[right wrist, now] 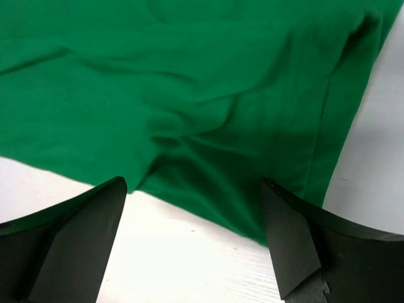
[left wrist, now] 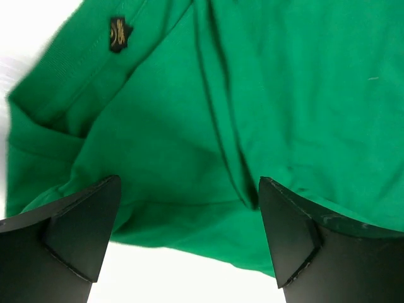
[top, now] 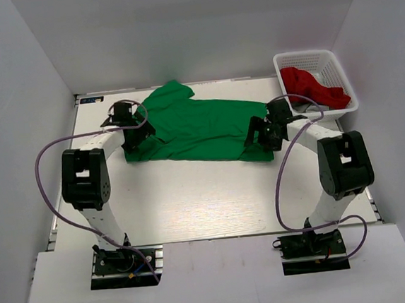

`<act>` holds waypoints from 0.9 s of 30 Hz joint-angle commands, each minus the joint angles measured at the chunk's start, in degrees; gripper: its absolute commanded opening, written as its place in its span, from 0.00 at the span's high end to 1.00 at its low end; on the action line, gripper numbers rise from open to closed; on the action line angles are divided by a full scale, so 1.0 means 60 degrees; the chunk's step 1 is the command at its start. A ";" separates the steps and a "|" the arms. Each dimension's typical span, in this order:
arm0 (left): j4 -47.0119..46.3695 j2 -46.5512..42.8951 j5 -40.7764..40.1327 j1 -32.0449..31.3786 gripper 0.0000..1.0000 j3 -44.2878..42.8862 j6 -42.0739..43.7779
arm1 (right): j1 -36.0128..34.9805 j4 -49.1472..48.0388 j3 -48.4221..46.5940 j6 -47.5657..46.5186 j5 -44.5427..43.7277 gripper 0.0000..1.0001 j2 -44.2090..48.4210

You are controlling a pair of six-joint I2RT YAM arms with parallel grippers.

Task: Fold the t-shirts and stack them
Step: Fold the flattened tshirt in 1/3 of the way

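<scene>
The green t-shirt point(top: 200, 127) lies spread flat across the far half of the counter point(top: 192, 195), stretched sideways between the two hands, with its near edge running from one to the other. The left hand point(top: 137, 137) hangs low over the shirt's left end with its two dark fingers point(left wrist: 82, 227) spread wide and nothing between them. In its wrist view bare white counter shows below the fingertips, and the shirt's edge crosses the gap just behind them. Farther out from that hand a long crease runs away through the cloth, and beyond it to the left a small dark label point(left wrist: 117, 33) with a gold mark sits on a ribbed band. The right hand point(top: 259, 135) is at the shirt's right end, likewise wide open and holding nothing. Its fingers point(right wrist: 297, 240) straddle the near corner of the cloth, whose edge lies just behind the tips with soft wrinkles gathered above it, and a stitched hem runs away on that hand's right side, with white counter past it. Beyond the left hand, a part of the shirt bunches up toward the back wall. Beyond the right hand and off to its right, a white lattice basket point(top: 288, 60) stands at the counter's far corner, and the red t-shirt point(top: 314, 85) lies crumpled inside it, apart from the green one.
</scene>
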State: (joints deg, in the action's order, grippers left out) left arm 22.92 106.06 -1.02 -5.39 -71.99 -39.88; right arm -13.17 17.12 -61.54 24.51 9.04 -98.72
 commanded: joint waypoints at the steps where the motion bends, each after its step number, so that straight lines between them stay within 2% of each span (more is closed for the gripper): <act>1: 0.0077 0.0224 -0.0034 -0.0025 0.00 -0.0074 -0.0048 | 0.0115 -0.0554 0.0295 0.0293 0.0091 0.10 -0.0173; 6: 0.0354 0.0458 -0.0136 0.0122 0.00 0.0747 -0.0136 | 0.0159 -0.0305 0.1317 0.0646 -0.0494 0.10 0.0061; 10: 0.1073 0.0079 -0.1233 0.0122 0.00 0.1464 -0.0457 | 0.0188 -0.0189 0.2313 0.0588 -0.0569 0.10 0.0792; 15: 0.2446 -0.1342 -0.2728 0.0209 0.00 0.2519 -0.1246 | 0.0203 -0.0144 0.3692 0.0749 -0.0642 0.10 0.1700; 20: 0.2728 -0.2718 -0.2265 0.0093 0.00 0.3820 -0.1337 | 0.0100 0.0178 0.4469 0.0296 -0.0584 0.10 0.2973; 27: 0.2216 -0.5119 -0.1094 -0.0010 0.00 0.4615 -0.1045 | -0.0251 0.0179 0.3870 -0.0511 0.0251 0.10 0.4234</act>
State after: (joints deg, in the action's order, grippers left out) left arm 36.49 81.21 -10.22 -5.39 -44.27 -47.05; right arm -13.72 15.29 -36.73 24.80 9.13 -75.79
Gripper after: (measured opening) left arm 0.996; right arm 0.904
